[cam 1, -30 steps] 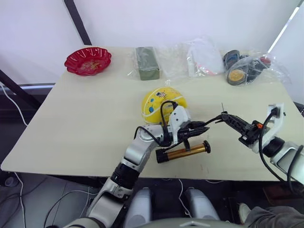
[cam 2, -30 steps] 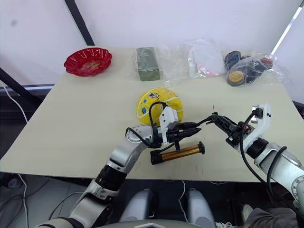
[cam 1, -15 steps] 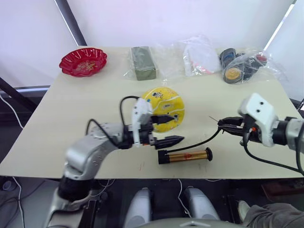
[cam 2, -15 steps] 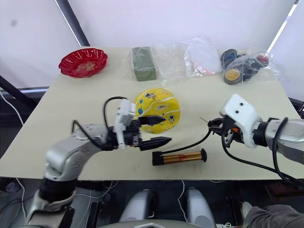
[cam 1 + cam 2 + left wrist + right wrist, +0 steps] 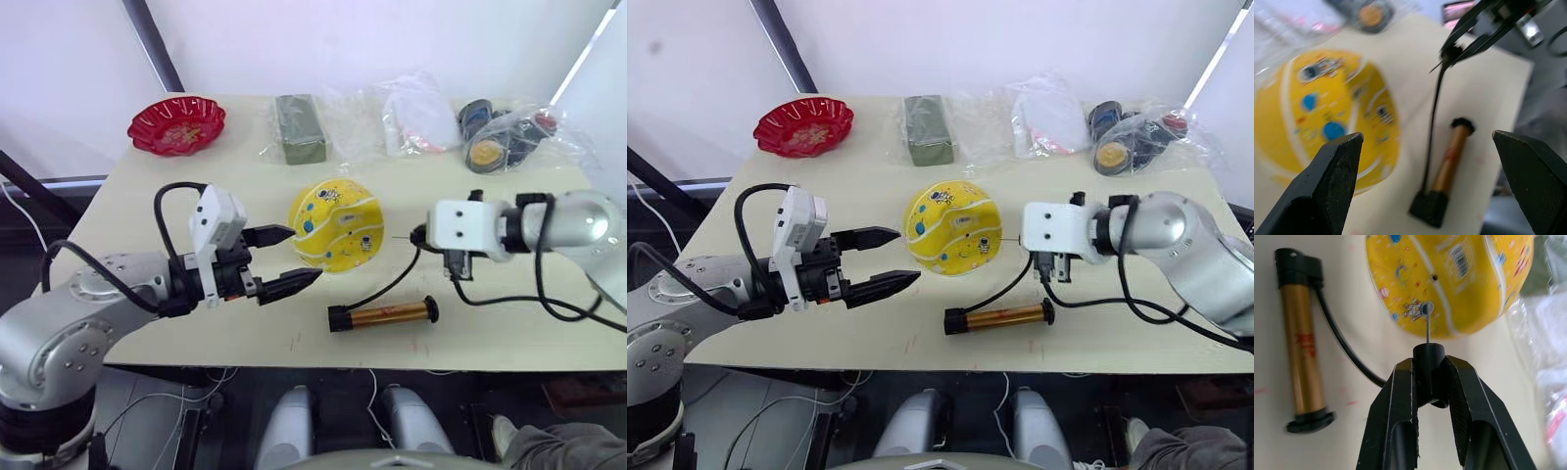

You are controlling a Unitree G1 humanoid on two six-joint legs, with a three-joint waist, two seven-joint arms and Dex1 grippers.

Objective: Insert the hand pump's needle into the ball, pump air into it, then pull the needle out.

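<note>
Head views: the ball sits mid-table, the hand pump lying near the front edge. The left gripper hovers beside the ball, jaws spread, empty.

Left wrist view: the hose runs from the pump's end cap up to the right gripper.

Right wrist view: the right gripper clamps the needle, tip still short of the ball's valve.

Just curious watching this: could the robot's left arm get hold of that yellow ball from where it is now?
Probably yes: the left gripper is open, facing the ball, with only bare table between.
</note>
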